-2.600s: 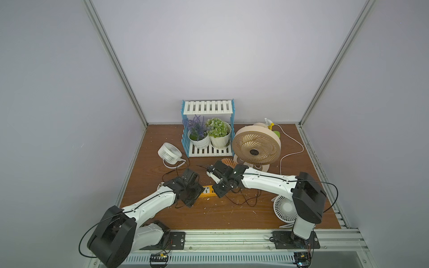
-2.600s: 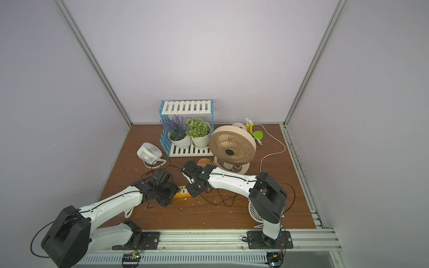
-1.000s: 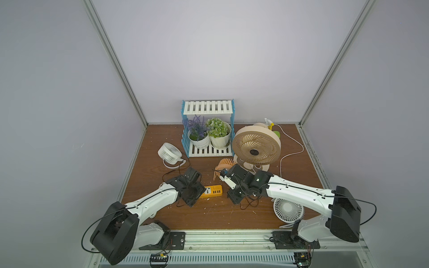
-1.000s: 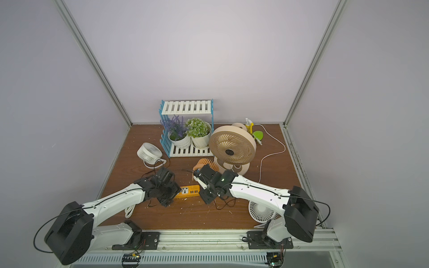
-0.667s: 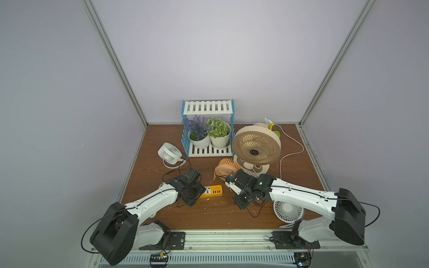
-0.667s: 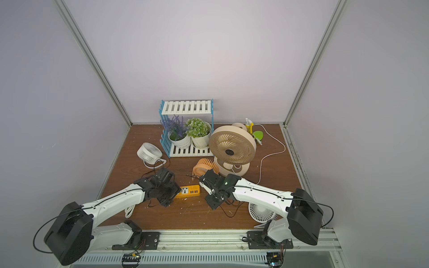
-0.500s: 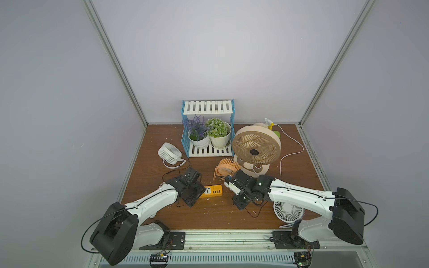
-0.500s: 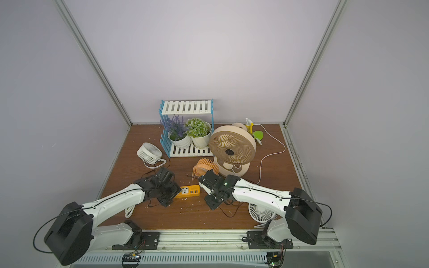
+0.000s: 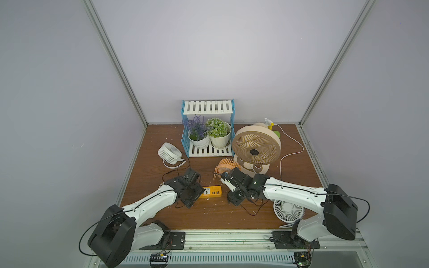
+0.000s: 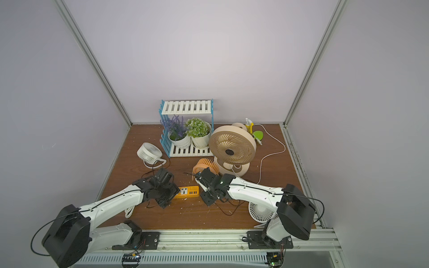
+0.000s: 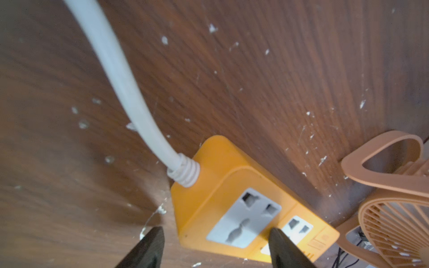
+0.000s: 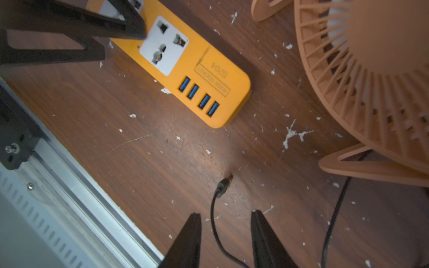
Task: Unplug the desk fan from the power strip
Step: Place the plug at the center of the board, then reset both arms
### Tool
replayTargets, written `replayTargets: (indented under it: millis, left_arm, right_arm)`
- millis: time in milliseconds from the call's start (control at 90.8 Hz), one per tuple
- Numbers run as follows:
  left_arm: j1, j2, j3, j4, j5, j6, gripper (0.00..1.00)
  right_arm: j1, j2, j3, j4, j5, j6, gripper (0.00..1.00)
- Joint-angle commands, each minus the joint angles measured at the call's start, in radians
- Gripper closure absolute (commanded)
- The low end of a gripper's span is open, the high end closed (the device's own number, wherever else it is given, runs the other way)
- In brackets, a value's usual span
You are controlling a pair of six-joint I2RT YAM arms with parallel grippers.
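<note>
The orange-yellow power strip (image 9: 210, 191) (image 12: 197, 69) lies flat on the wooden table. Its blue USB ports (image 12: 199, 96) are all empty. My left gripper (image 11: 216, 229) (image 9: 193, 197) is open and straddles the strip's corded end, one finger resting on top of it. The small orange desk fan (image 9: 224, 166) (image 12: 371, 81) stands just right of the strip. A black USB plug (image 12: 224, 183) lies loose on the table, apart from the strip. My right gripper (image 12: 225, 212) (image 10: 207, 200) is open, and the plug's thin black cable runs between its fingers untouched.
A large beige fan (image 9: 255, 146) stands behind the orange one, with a white fan (image 9: 287, 210) at front right and another (image 9: 169, 152) at left. A blue-white shelf (image 9: 209, 109) with two potted plants is at the back. The metal rail (image 12: 69, 185) runs along the table's front edge.
My right gripper drew away from the strip to the right with the black plug, then opened and let it drop onto the table. The left arm has stayed on the strip.
</note>
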State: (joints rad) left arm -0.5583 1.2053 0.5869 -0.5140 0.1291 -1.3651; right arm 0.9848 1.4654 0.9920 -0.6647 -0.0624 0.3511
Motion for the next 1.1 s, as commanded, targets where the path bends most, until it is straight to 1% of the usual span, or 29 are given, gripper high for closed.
replayTargets:
  millis: [0, 165, 242, 407, 517, 617, 694, 749, 826, 914, 947, 1024, 1090]
  left_arm:
    - [-0.007, -0.01, -0.021, -0.104, -0.059, -0.006, 0.26]
    - [-0.006, -0.044, -0.003, -0.111, -0.085, 0.018, 0.25]
    - [-0.008, -0.063, 0.012, -0.119, -0.102, 0.03, 0.25]
    - [-0.007, -0.104, 0.086, -0.156, -0.162, 0.088, 0.22]
    - [-0.006, -0.123, 0.139, -0.174, -0.2, 0.12, 0.19]
    - [-0.005, -0.14, 0.178, -0.18, -0.231, 0.148, 0.16]
    - [-0.001, -0.158, 0.199, -0.19, -0.262, 0.169, 0.15]
    - [0.004, -0.18, 0.204, -0.194, -0.288, 0.19, 0.14]
    - [0.024, -0.215, 0.198, -0.184, -0.319, 0.233, 0.11]
    - [0.083, -0.265, 0.171, -0.144, -0.32, 0.299, 0.09]
    - [0.11, -0.286, 0.159, -0.126, -0.319, 0.328, 0.08]
    - [0.177, -0.325, 0.139, -0.084, -0.33, 0.397, 0.04]
    - [0.252, -0.341, 0.134, -0.063, -0.321, 0.442, 0.01]
  right_arm:
    - [-0.017, -0.091, 0.027, -0.039, 0.077, -0.003, 0.6]
    - [-0.046, -0.287, 0.016, -0.087, 0.238, 0.049, 0.62]
    - [-0.079, -0.384, -0.003, -0.11, 0.319, 0.086, 0.63]
    - [-0.232, -0.547, -0.055, -0.18, 0.417, 0.171, 0.67]
    - [-0.357, -0.592, -0.083, -0.197, 0.405, 0.168, 0.67]
    - [-0.483, -0.58, -0.093, -0.197, 0.343, 0.137, 0.67]
    - [-0.575, -0.562, -0.099, -0.194, 0.324, 0.112, 0.67]
    - [-0.648, -0.555, -0.109, -0.177, 0.328, 0.091, 0.67]
    - [-0.768, -0.553, -0.132, -0.101, 0.316, 0.07, 0.66]
    - [-0.903, -0.551, -0.189, 0.033, 0.291, 0.054, 0.63]
    - [-0.942, -0.55, -0.213, 0.087, 0.293, 0.051, 0.61]
    - [-1.02, -0.543, -0.281, 0.233, 0.297, 0.05, 0.49]
    - [-1.061, -0.525, -0.336, 0.375, 0.285, 0.022, 0.37]
